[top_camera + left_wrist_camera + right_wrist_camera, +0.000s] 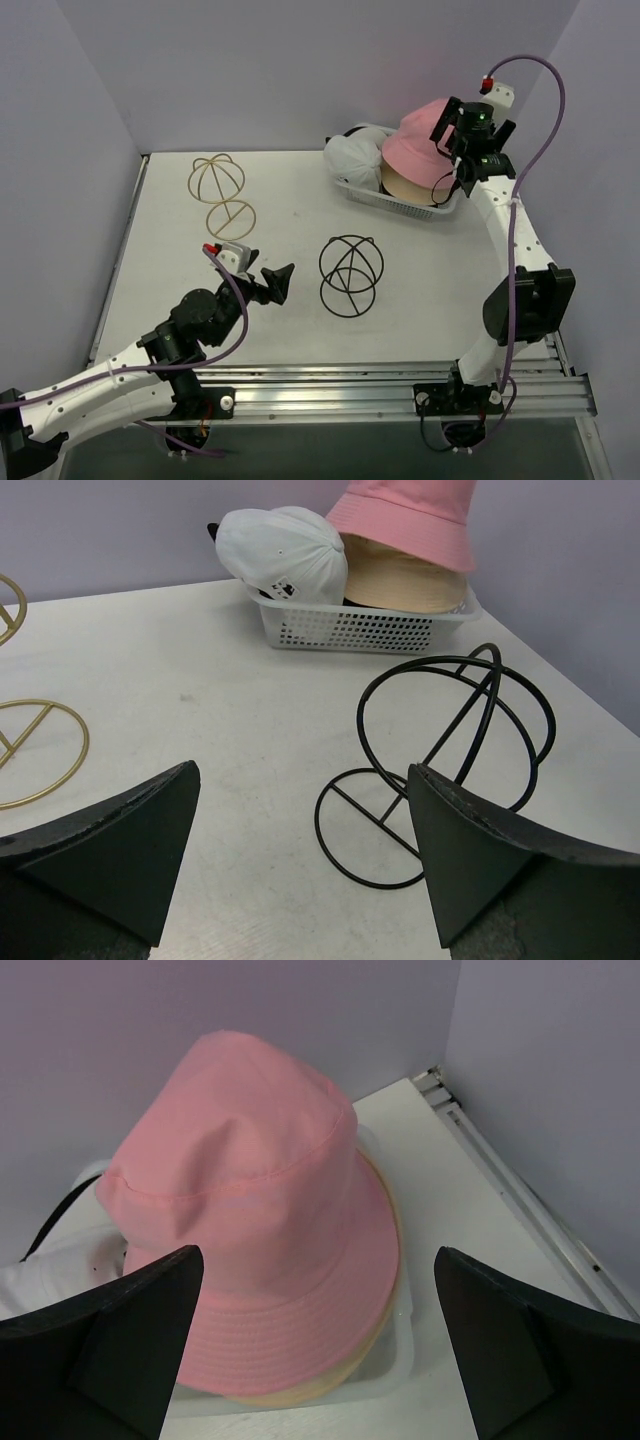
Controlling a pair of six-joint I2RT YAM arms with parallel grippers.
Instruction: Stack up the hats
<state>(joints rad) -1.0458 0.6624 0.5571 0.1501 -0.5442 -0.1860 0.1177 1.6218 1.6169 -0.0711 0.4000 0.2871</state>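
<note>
A pink bucket hat (412, 140) sits on a tan hat (403, 186) in the white mesh basket (392, 203) at the back right. A white cap (350, 155) lies at the basket's left end. Only a black edge (212, 528) shows behind the cap; the black hats are otherwise hidden. My right gripper (448, 150) is open and empty just above and right of the pink hat (250, 1210), its jaws spread narrower than the brim. My left gripper (276, 283) is open and empty, high over the table near the front left.
A black wire dome frame (350, 275) stands mid-table, just ahead of my left gripper (302, 780). A gold wire frame (220, 190) stands at the back left. Purple walls close in the table at the back and both sides.
</note>
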